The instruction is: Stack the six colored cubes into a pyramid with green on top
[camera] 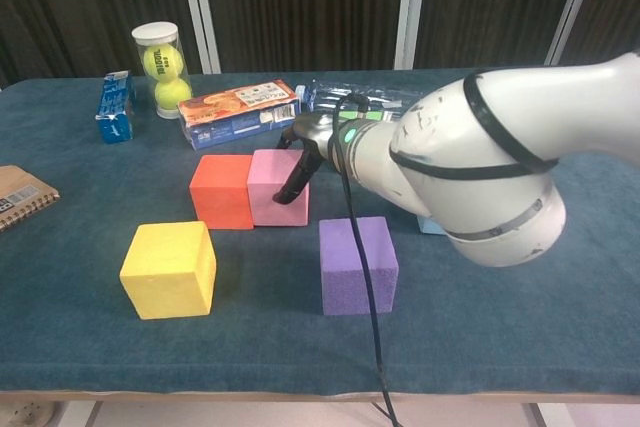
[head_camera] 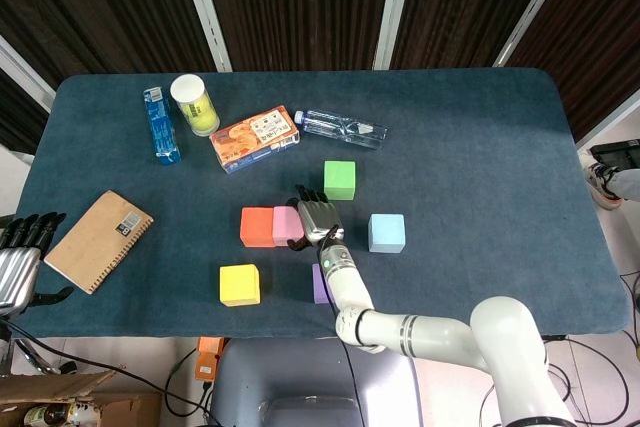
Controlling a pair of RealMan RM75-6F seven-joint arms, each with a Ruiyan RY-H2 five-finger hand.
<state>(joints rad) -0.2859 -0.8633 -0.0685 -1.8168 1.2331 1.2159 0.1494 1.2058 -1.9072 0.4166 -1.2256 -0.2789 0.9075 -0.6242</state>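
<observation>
The pink cube [head_camera: 286,224] [camera: 274,187] sits on the table against the right side of the red cube [head_camera: 257,226] [camera: 222,191]. My right hand [head_camera: 319,218] [camera: 304,150] presses against the pink cube's right side, thumb down its front face, gripping nothing. The purple cube [camera: 357,264] [head_camera: 318,285] lies just in front, partly under my forearm in the head view. The yellow cube [head_camera: 239,284] [camera: 169,269] is front left, the green cube [head_camera: 339,179] behind the hand, and the light blue cube [head_camera: 386,232] to its right. My left hand [head_camera: 20,252] hangs open off the table's left edge.
At the back stand a tennis ball tube [head_camera: 194,104], a blue pack [head_camera: 160,125], an orange snack box [head_camera: 255,137] and a lying water bottle [head_camera: 341,128]. A brown notebook [head_camera: 99,240] lies at the left. Bare blue cloth [head_camera: 490,167] spreads to the right.
</observation>
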